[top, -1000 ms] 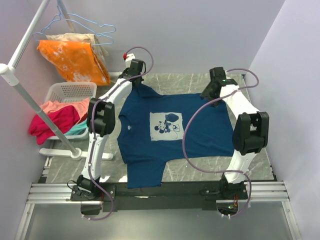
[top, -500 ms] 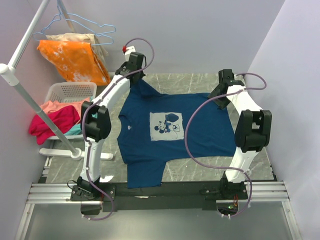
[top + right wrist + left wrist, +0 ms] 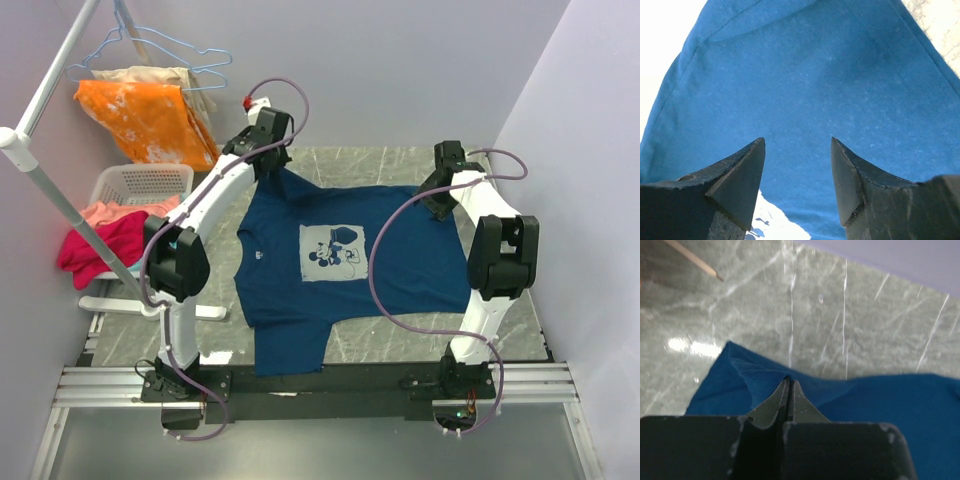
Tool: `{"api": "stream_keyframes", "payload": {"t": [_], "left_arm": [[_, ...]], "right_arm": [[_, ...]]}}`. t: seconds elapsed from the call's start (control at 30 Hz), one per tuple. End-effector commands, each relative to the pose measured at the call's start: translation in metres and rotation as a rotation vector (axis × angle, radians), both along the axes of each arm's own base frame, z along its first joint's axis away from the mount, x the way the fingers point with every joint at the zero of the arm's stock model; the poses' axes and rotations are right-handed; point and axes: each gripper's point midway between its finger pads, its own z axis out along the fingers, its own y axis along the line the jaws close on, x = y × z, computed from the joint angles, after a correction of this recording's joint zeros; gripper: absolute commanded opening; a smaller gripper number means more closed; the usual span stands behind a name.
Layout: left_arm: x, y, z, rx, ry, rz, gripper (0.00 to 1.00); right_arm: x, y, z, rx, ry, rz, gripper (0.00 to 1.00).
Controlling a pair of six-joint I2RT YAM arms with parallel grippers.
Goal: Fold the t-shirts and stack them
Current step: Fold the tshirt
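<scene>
Spread print-up across the marble table (image 3: 350, 165), the navy t-shirt (image 3: 410, 265) looked light and limp, best taken along its far-edge hems, where the left gripper (image 3: 790, 383) was clamped on a sleeve fold and the right gripper (image 3: 797, 142) gaped above cloth, holding nothing.

From where I stand, the corner is closed in by plain lilac walls: a back wall (image 3: 400, 70), a right wall (image 3: 590, 200) and a left wall (image 3: 20, 300). The desk (image 3: 360, 165) has a grey-green marbled top with pale veins, and a bright patch of glare (image 3: 690, 346) lies on it in the left wrist view. A white clothes rack (image 3: 60, 202) slants across the left side, with light blue wire hangers (image 3: 190, 50) near its top. A white lattice basket (image 3: 140, 183) sits on the left end of the desk. Aluminium rails (image 3: 100, 385) run along the near edge, above grey floor (image 3: 320, 445).
</scene>
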Motion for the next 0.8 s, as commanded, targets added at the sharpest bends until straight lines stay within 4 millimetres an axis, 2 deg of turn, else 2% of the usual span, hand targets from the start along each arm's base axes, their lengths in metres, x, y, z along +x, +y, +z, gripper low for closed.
{"api": "stream_keyframes", "payload": {"t": [0.0,0.13,0.27,0.53,0.6,0.7,0.73,0.77], "left_arm": [[-0.031,0.0,-0.038,-0.009,0.143,-0.002,0.01],[-0.056,-0.004,-0.11,-0.005,0.358,0.002,0.01],[-0.078,-0.006,-0.146,-0.015,0.477,0.012,0.01],[-0.101,-0.01,-0.157,-0.054,0.508,0.001,0.01],[-0.107,-0.01,-0.161,-0.05,0.515,-0.008,0.07],[-0.113,-0.014,-0.154,-0.055,0.491,-0.022,0.27],[-0.114,-0.015,-0.145,-0.061,0.474,-0.026,0.38],[-0.115,-0.017,-0.144,-0.06,0.464,-0.032,0.41]], "right_arm": [[0.008,0.0,0.006,0.014,-0.036,-0.01,0.62],[0.01,0.0,0.013,0.017,-0.051,-0.008,0.61],[0.011,0.001,0.02,0.018,-0.064,-0.005,0.61],[0.01,0.001,0.018,0.017,-0.06,-0.007,0.61],[0.01,0.001,0.017,0.017,-0.054,-0.007,0.61],[0.01,0.001,0.017,0.016,-0.057,-0.007,0.61],[0.01,0.001,0.016,0.017,-0.055,-0.007,0.61],[0.009,0.001,0.016,0.015,-0.054,-0.006,0.61]]}}
